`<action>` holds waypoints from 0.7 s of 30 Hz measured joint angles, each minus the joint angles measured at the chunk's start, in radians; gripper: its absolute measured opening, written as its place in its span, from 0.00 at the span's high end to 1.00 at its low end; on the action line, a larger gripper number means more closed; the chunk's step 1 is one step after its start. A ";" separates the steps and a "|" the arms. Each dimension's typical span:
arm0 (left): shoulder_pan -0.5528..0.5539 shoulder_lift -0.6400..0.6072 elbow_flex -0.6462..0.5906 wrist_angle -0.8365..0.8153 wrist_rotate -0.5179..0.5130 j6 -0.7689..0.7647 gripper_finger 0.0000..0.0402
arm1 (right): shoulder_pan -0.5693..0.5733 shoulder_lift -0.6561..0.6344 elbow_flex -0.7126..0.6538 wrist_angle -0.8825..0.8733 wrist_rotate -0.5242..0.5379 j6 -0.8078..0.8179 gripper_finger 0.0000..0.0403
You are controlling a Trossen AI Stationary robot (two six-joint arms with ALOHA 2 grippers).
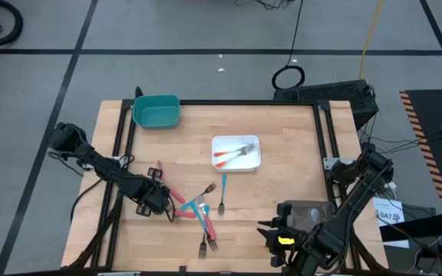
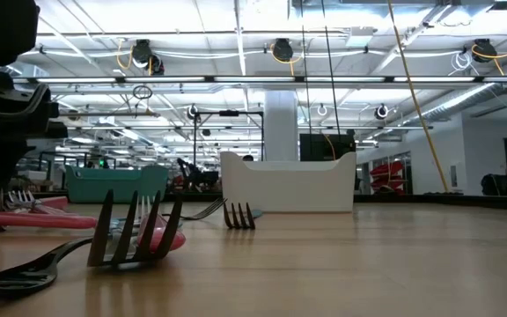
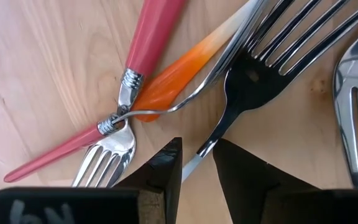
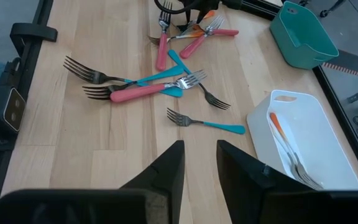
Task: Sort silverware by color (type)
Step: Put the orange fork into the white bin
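The silverware, forks with red, orange and blue handles, lies scattered on the wooden table (image 1: pixel 282 192) at its near left (image 1: pixel 198 208). My left gripper (image 1: pixel 153 201) points down over the left end of this heap. In the left wrist view it is open (image 3: pixel 199 158). Its fingers stand on either side of the thin neck (image 3: pixel 209 144) of a dark-looking fork (image 3: pixel 253 68) that lies flat, with a gap showing on both sides. Beside it, two red-handled forks (image 3: pixel 148 37) and an orange-handled one (image 3: pixel 179 78) cross. My right gripper (image 4: pixel 201 152) hangs open above the table's near right, holding nothing.
A white tray (image 1: pixel 250 162) at mid-table holds forks with orange handles (image 1: pixel 232 153). A teal tray (image 1: pixel 156 111) stands at the far left corner. One blue-handled fork (image 1: pixel 222 196) lies alone. Two forks (image 1: pixel 206 245) lie near the front edge. Bare wood lies to the right.
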 joint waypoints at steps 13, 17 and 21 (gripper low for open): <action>-0.004 0.010 0.000 0.012 0.010 0.001 0.84 | 0.000 0.000 0.000 0.000 0.000 0.000 0.78; -0.005 0.010 0.000 0.017 0.016 0.000 0.91 | 0.000 0.000 0.000 0.000 0.000 0.000 0.78; -0.004 0.011 0.004 0.016 0.011 -0.009 0.95 | 0.000 0.000 0.000 0.000 0.000 0.000 0.78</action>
